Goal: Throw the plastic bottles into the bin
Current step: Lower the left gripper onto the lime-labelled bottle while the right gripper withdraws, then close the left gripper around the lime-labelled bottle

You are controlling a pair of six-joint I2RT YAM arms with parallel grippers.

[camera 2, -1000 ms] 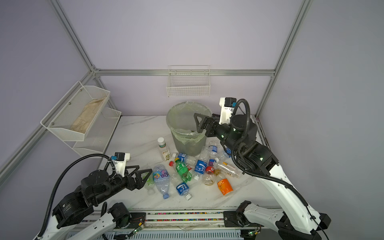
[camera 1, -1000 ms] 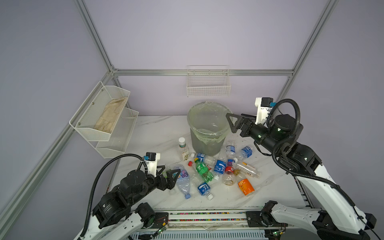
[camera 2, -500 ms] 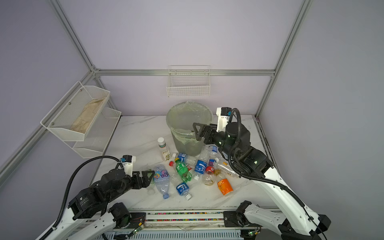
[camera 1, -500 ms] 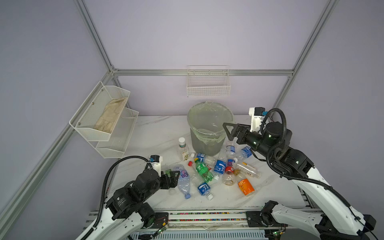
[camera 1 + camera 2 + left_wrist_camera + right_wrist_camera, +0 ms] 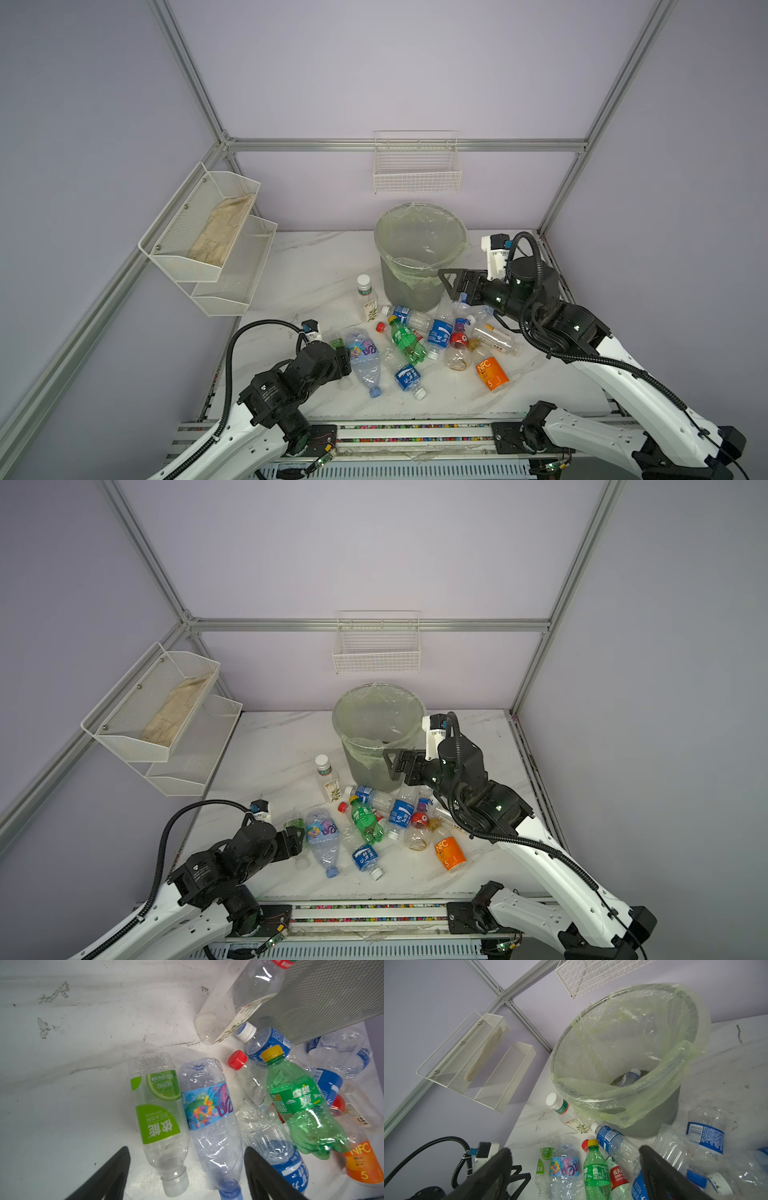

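While left gripper [image 5: 186,1148] straddles two necks with jaws spread (lime-label bottle [image 5: 158,1109], rainbow-label bottle [image 5: 207,1105]), right gripper [image 5: 575,1148] hangs wide open beside the bin [image 5: 409,286]. Plastic bottles [image 5: 405,340] lie piled on table [image 5: 316,266] before it; one bottle [image 5: 630,1077] inside.

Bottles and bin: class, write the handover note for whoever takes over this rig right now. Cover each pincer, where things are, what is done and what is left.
Left pincer: open, low over the table, straddling the neck ends of the lime-label bottle and the colourful-label bottle; it grips nothing.
Right pincer: open and empty, raised by the front of the bin.
Done: one dropped bottle lies at the bin's bottom.
Left: the other bottles lie heaped on the table before the bin, the green bottle among them; a white-capped bottle stands beside the bin.
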